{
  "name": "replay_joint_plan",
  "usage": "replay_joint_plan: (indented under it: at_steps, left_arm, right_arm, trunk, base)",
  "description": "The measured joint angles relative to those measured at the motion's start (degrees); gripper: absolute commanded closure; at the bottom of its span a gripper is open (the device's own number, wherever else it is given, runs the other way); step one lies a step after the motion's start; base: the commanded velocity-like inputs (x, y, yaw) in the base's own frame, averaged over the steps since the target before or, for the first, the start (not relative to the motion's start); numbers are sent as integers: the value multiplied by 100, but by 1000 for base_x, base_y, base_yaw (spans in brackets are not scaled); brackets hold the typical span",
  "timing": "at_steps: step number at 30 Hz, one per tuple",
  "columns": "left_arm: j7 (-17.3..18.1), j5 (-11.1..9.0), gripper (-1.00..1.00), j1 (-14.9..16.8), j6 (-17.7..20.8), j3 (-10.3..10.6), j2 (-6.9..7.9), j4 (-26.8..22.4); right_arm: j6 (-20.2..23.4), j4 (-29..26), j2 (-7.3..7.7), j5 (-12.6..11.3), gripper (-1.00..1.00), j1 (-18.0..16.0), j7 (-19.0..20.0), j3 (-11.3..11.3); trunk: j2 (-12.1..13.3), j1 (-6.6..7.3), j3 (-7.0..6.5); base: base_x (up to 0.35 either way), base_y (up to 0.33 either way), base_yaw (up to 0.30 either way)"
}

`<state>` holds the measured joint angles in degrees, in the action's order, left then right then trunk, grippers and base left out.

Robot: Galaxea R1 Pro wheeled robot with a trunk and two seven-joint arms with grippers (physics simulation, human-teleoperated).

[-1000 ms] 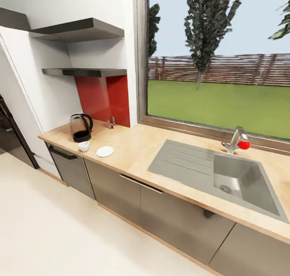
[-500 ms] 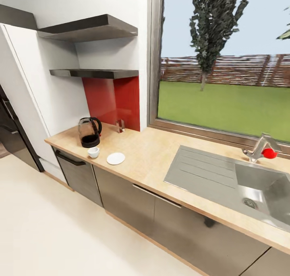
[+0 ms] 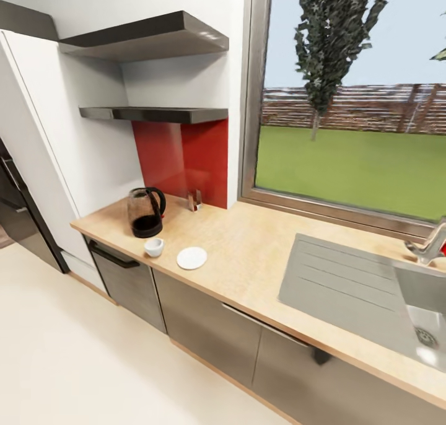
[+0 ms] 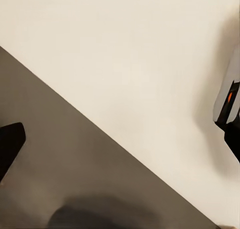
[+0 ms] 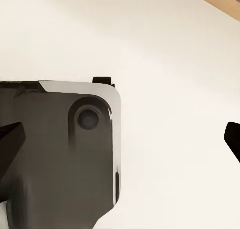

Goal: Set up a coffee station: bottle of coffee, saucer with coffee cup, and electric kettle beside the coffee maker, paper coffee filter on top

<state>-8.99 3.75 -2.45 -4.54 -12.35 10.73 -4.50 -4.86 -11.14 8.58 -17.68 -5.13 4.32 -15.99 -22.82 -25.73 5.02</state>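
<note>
Long beige bench point(image 3: 260, 251) under a big window point(image 3: 353, 103), kettle point(image 3: 146, 212), cup point(image 3: 153, 246), saucer point(image 3: 192, 258) by the red wall; can't tell either pincer's state

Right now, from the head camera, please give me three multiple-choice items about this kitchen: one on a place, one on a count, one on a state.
1. Where is the saucer?
A. on the kitchen countertop, beside the coffee cup
B. in the sink
C. on a shelf

2. How many dark floating shelves are on the wall?
A. one
B. two
C. four

3. How does the electric kettle stand?
A. tipped over
B. hanging
C. upright

Answers: 1 A, the dish lies on the worktop next to the cup. 2 B, an upper shelf and a lower shelf show. 3 C, the kettle rests on its black base.
</note>
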Motion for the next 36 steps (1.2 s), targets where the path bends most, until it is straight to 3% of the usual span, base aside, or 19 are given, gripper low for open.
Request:
replay_joint_plan:
  at_steps: [17,24,36]
  left_arm:
    - [0,16,-100,1,-2,6,-39,1]
    - [-7,29,-100,1,-2,17,-45,2]
    - [0,31,-100,0,-7,18,-46,-3]
  right_arm:
    - [17,-1,0,-1,-100,1,9,3]
    - [18,-1,0,-1,-100,1,9,3]
    - [13,0,0,-1,-100,0,1,6]
  trunk:
    - [0,0,0]
    - [1,-3,0]
    - [1,-2,0]
  base:
    - [231,258,-220]
    - [6,279,-264]
    - [-6,29,-207]
